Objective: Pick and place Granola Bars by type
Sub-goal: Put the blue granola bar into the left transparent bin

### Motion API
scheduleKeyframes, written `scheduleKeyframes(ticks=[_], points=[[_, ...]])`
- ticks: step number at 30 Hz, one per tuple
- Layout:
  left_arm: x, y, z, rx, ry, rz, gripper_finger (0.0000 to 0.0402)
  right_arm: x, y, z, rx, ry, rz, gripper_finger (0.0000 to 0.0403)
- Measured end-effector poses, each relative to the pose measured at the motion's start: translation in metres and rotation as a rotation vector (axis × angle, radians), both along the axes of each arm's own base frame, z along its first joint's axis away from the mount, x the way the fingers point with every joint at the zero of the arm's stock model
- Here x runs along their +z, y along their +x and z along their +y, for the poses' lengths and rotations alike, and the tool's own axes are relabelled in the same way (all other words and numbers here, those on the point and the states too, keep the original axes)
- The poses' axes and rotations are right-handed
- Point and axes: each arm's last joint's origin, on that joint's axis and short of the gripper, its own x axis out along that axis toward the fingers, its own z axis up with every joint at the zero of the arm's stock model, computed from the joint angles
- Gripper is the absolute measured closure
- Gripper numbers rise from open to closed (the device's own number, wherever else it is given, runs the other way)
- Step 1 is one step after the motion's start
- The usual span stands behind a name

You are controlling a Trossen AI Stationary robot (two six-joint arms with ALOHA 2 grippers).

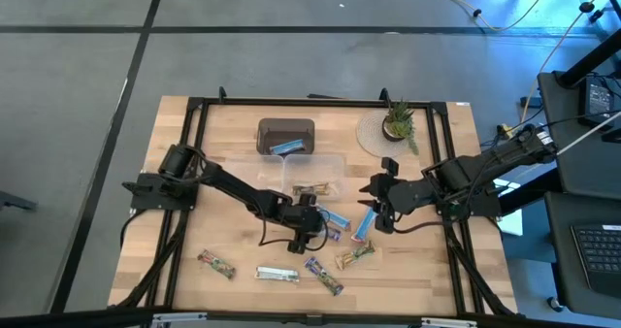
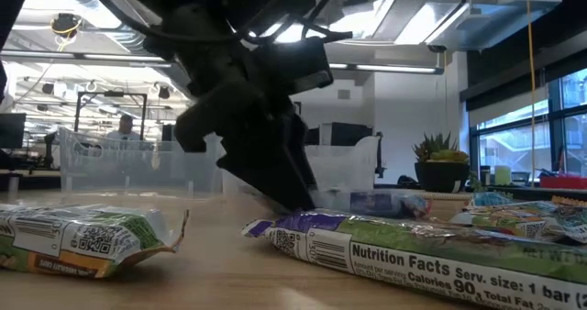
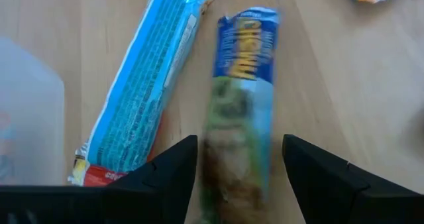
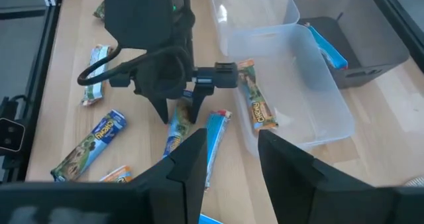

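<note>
Straddling a blue-and-green wrapped bar [image 3: 240,111], the left claw [image 1: 309,223] is recorded just in front of the clear tub [image 1: 335,163], low over the counter [image 1: 175,260].

Item 1, left claw: fingers spread wide, nothing held. In the left wrist view one finger is seen on each side of the bar's near end, neither visibly touching it.

Item 2, target bar: lying flat on the wood, long axis running straight away from the claw, so that the fingers would close across its narrow width. A light blue bar [image 3: 146,85] lies just beside it, nearly parallel (close enough that one finger comes down between the two). It is judged that a short descent is all the grasp calls for, and that the neighbouring bar could be nudged or caught.

Item 3, right claw [image 1: 378,210]: held just right of the tub, open and empty; the left claw is plainly the nearer to the target.

Item 4, sorted stock: one green-tan bar [image 4: 255,101] in the clear tub; one blue bar [image 1: 284,147] in the dark tray [image 1: 285,126] behind it.

Item 5, unsorted stock: other Granola Bars [image 1: 277,274] scattered in front of the tub, toward the counter's near edge.
</note>
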Motion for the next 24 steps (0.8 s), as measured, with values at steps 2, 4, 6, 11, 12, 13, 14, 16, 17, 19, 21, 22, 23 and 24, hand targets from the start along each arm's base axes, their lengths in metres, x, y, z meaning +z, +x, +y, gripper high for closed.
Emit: scheduleKeyframes(ticks=[2,4,6,11,12,13,14,16,17,19,21,22,23,24], points=[[-0.002,0.001,0.000,0.010,-0.002,0.003,0.0187,0.000,0.000,0.000,0.001,0.000,0.000,0.0264],[-0.003,0.001,0.000,0.024,-0.006,0.002,0.0188,0.000,0.000,0.000,0.001,-0.001,0.000,0.0264],[-0.004,0.001,0.000,0.026,-0.007,0.006,0.0190,0.000,0.000,0.000,0.001,-0.001,0.000,0.0264],[-0.004,0.000,-0.004,0.018,-0.010,0.015,0.0214,0.000,0.000,0.000,0.003,-0.004,0.005,0.0264],[-0.004,-0.001,-0.005,0.016,-0.017,0.019,0.0221,0.000,0.000,0.000,0.003,-0.005,0.007,0.0264],[-0.005,-0.001,-0.006,0.018,-0.031,0.023,0.0230,-0.001,-0.001,0.000,0.003,-0.006,0.009,0.0264],[-0.005,-0.001,-0.006,0.019,-0.048,0.027,0.0237,-0.001,-0.001,0.000,0.003,-0.007,0.011,0.0264],[-0.005,-0.002,-0.008,0.015,-0.062,0.031,0.0254,-0.001,-0.001,0.000,0.002,-0.008,0.015,0.0264],[-0.005,-0.002,-0.008,0.022,-0.066,0.032,0.0262,-0.001,-0.001,-0.001,0.002,-0.010,0.017,0.0264],[-0.006,-0.002,-0.009,0.046,-0.086,0.035,0.0277,-0.001,-0.001,-0.001,0.002,-0.010,0.017,0.0264],[-0.006,-0.003,-0.010,0.065,-0.094,0.036,0.0290,-0.001,-0.001,-0.001,0.002,-0.010,0.017,0.0264],[-0.005,-0.003,-0.010,0.066,-0.094,0.034,0.0296,-0.001,-0.001,-0.001,0.002,-0.010,0.018,0.0264],[-0.004,-0.003,-0.011,0.064,-0.095,0.034,0.0300,-0.001,-0.001,-0.001,0.003,-0.011,0.019,0.0264],[-0.003,-0.004,-0.011,0.063,-0.097,0.034,0.0304,-0.001,-0.001,-0.001,0.004,-0.012,0.021,0.0264]])
